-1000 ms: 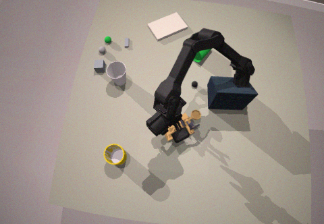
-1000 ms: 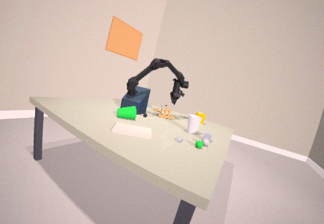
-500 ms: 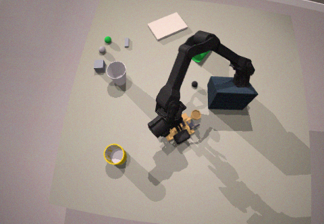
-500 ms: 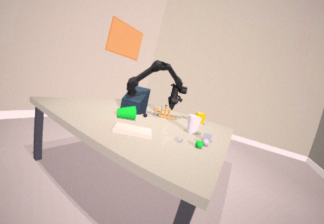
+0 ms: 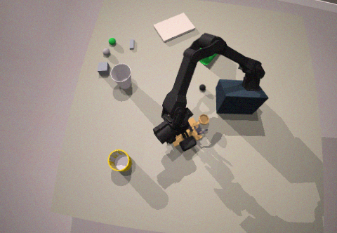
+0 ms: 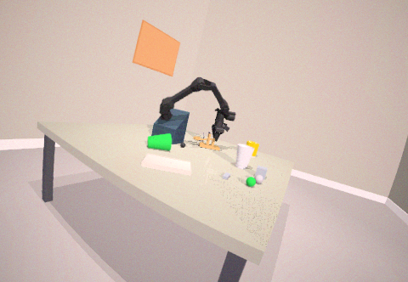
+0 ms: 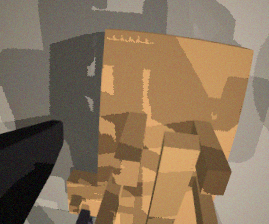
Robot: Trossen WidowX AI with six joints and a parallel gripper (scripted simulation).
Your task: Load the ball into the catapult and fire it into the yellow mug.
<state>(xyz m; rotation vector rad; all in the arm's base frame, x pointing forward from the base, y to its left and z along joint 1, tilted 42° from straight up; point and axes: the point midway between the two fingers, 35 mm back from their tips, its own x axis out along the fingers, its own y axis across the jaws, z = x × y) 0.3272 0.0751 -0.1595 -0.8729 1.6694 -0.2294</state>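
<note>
The orange-brown catapult [image 5: 194, 132] [image 6: 210, 147] [image 7: 185, 65] stands under my gripper, partly hidden by the arm in the top view. Its round cup [image 5: 203, 119] shows no ball. My gripper [image 7: 174, 148] [image 6: 217, 138] is open and empty, low over the catapult's block-like end, with its fingers apart on either side of it in the wrist view. The black ball [image 5: 202, 87] [image 6: 183, 144] lies on the table behind the catapult's cup. The yellow mug [image 5: 119, 161] [image 6: 255, 150] stands upright, at the lower left in the top view.
A white cup [image 5: 123, 76] [image 6: 243, 156], a grey cube [image 5: 103, 69], a green ball [image 5: 111, 41] [image 6: 251, 182] and a pale ball [image 5: 106, 52] stand left. A pale slab [image 5: 173, 27] [image 6: 166, 165] and green cylinder [image 5: 207, 59] [image 6: 160, 142] lie behind. A dark blue box [image 5: 233, 104] is below the arm's base.
</note>
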